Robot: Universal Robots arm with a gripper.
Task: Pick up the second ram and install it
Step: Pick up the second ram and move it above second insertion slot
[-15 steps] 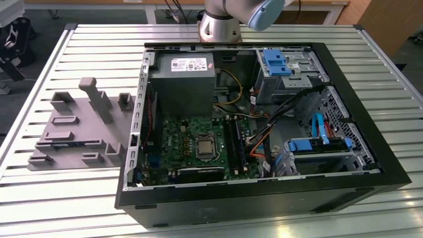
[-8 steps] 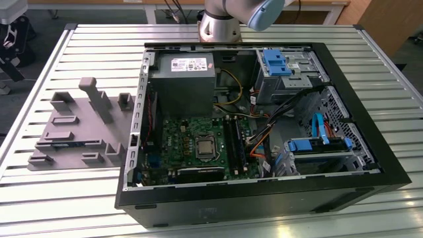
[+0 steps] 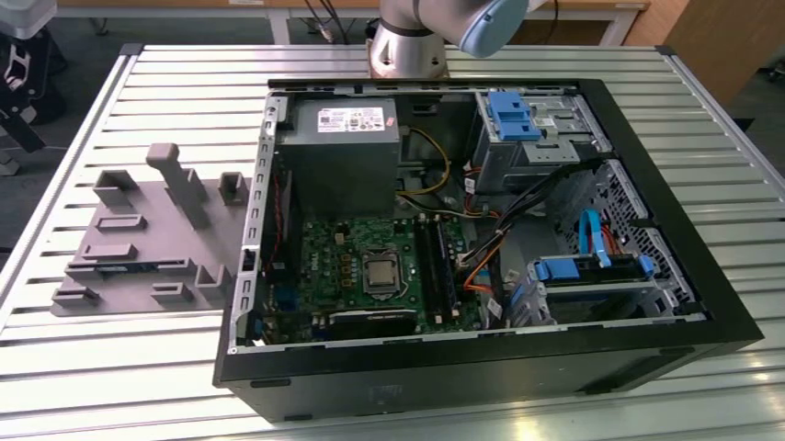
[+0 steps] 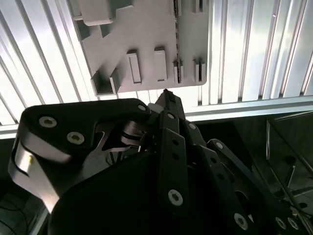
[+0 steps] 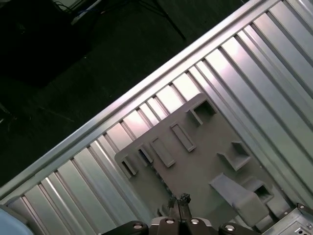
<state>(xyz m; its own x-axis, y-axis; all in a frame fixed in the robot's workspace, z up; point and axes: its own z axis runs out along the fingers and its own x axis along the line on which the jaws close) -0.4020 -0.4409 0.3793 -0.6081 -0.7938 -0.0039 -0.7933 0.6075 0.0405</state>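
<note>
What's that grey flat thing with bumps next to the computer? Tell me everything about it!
The grey holder plate is a flat, matte slab that looks like plastic. It lies flat on the ribbed metal table, close beside the open computer case, on the exterior view's left of it. Raised blocks, rectangular pockets and narrow slots cover its top, and one taller post sticks up. As far as shows, only the table and the ram stick in its slot touch it.

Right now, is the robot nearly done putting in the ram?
Not nearly. The ram sits in the tray, so nothing looks done. The hand hangs over the tray without it. Lifting it and fitting it in the computer are left.
</note>
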